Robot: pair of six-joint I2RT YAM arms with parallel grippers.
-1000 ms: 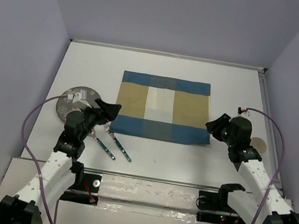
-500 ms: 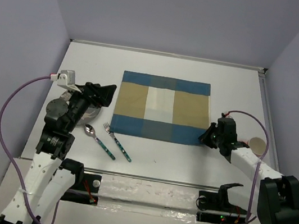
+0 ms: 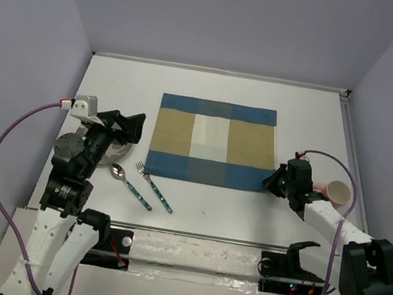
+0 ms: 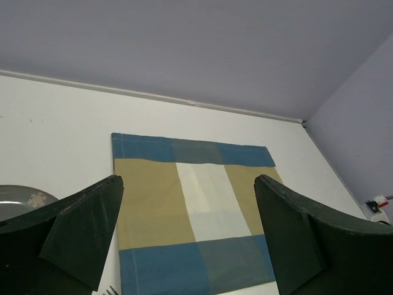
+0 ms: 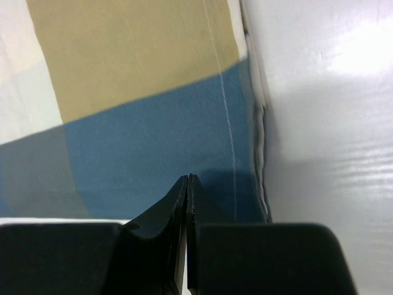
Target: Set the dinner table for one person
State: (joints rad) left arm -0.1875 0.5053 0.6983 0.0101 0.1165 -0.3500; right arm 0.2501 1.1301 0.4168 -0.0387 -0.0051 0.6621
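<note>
white dinner table (image 3: pixel 208 217) carries the checked placemat (image 3: pixel 212 141) at its centre; right gripper (image 3: pixel 273 184) sits at its near-right corner. left wrist: left gripper (image 4: pixel 186 184) gapes wide, empty. right wrist: jaws pressed together on the placemat's blue edge; a weak pinch could slip when pulled.

The left gripper (image 4: pixel 188 182) is hanging above the dinner table (image 4: pixel 55 123), its dark fingers (image 4: pixel 86 233) standing wide apart with nothing between them. A blue-and-tan checked placemat (image 4: pixel 196 215) is lying flat on the white top, showing in the gap between the jaws. A grey plate (image 4: pixel 24 198) with a small snowflake mark is peeking in at the lower left, partly hidden behind the left-hand finger. A lilac wall (image 4: pixel 184 43) is rising behind.
</note>
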